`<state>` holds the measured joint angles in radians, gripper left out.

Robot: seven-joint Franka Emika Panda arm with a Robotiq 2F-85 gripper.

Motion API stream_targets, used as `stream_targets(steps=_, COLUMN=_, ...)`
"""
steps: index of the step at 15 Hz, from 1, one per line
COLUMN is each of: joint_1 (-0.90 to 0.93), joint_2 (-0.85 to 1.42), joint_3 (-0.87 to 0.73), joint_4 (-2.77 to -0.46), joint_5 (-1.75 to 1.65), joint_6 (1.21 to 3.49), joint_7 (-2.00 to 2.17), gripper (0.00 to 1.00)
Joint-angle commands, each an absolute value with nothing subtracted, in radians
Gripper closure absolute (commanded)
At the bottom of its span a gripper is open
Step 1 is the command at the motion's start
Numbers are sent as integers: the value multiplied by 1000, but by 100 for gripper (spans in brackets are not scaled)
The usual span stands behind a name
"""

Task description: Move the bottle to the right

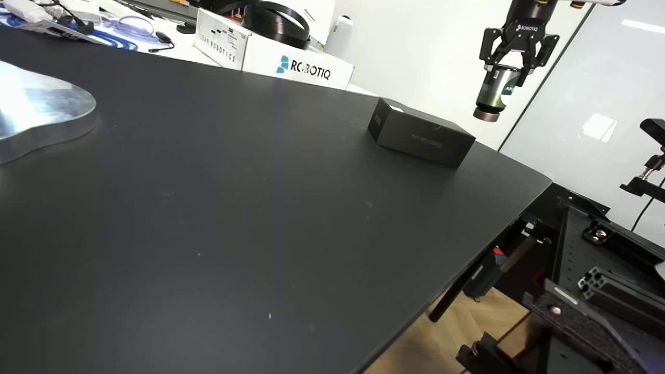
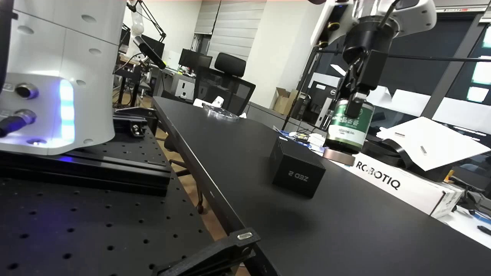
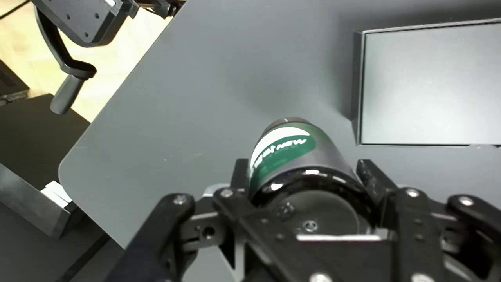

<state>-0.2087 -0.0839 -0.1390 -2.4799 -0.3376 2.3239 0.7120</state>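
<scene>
The bottle [image 2: 347, 132] hangs in the air above the table [image 3: 176, 137], held in the gripper [image 1: 505, 77] with its brownish end [image 2: 339, 156] lowest. The fingers [image 3: 239, 176] are clamped on opposite sides of it, at about 9 and 3 o'clock in the wrist view, and close to its upper end in both exterior views; that presumably leaves the lower part free to meet the table before the fingers do. The black box [image 1: 423, 135] sits on the table toward 8 o'clock of the bottle in both exterior views and toward 2 o'clock in the wrist view, so the raised hold probably serves to clear it on a sideways carry. The gap under the bottle is hard to judge, since the wrist view looks down almost along it. The step in hand looks like the carry, with setting down not yet done. A slow, upright lowering seems called for, because a round body pinched this high could swivel on uneven contact.
</scene>
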Motion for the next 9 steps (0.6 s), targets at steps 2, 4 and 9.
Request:
stream_targets(steps=2, joint_1=-234, joint_2=-69, joint_3=-173, joint_4=-2479, joint_5=-338, joint_6=2339, joint_7=698, gripper=55)
stream_targets(steps=4, joint_1=-242, joint_2=-60, joint_3=-185, joint_4=-2479, joint_5=-336, joint_6=2343, joint_7=685, gripper=30)
stream_targets(steps=9, joint_1=-232, joint_2=-59, joint_3=-175, joint_4=-2479, joint_5=-335, joint_6=2343, joint_7=686, gripper=30)
